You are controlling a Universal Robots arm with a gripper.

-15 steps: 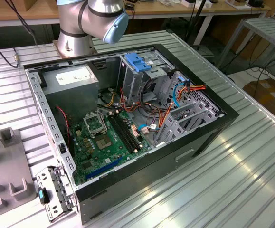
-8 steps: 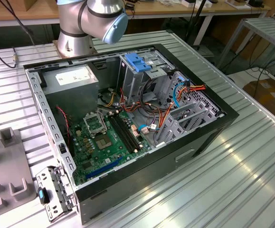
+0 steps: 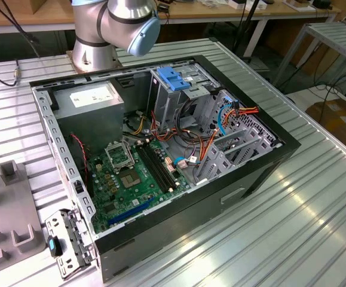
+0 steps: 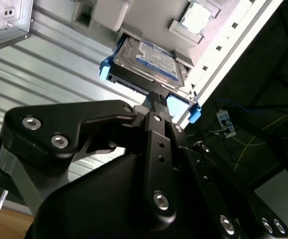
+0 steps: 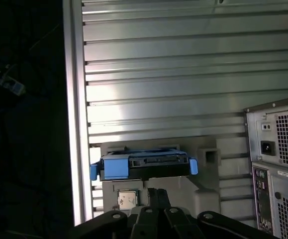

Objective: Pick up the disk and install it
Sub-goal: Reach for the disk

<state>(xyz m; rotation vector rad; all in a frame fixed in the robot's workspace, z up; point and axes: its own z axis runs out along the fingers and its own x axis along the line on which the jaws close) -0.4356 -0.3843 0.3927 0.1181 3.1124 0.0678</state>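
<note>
One disk point(image 4: 151, 62), a flat silver drive with a white-and-blue label and blue side rails, stands upright in one grey holder block point(image 4: 109, 12) on the ribbed metal table point(image 4: 59, 64). In the first wrist view the disk point(image 5: 144, 167) is seen edge-on, a blue rail end at each side, resting on top of the holder block point(image 5: 208, 159).

One black claw point(image 4: 156, 99) reaches toward the disk's near edge, and its tip sits just beside that edge. It is closed; whether it touches the disk cannot be told. In the first wrist view the claw point(image 5: 156, 191) is lined up with the middle of the disk.

One small square chip point(image 5: 127, 200) sits in the holder block just beside the disk.

One computer case point(image 3: 161, 149) lies open on the table point(image 3: 268, 227) in the exterior view, crowded with circuit board, cables and drive cage. The arm's base point(image 3: 101, 30) stands behind it. In the first wrist view the vented back of the case point(image 5: 278, 164) stands near the holder block.

The holder block sits close to the table's edge point(image 5: 76, 124), with dark floor beyond. Bare ribbed table lies past the disk.
</note>
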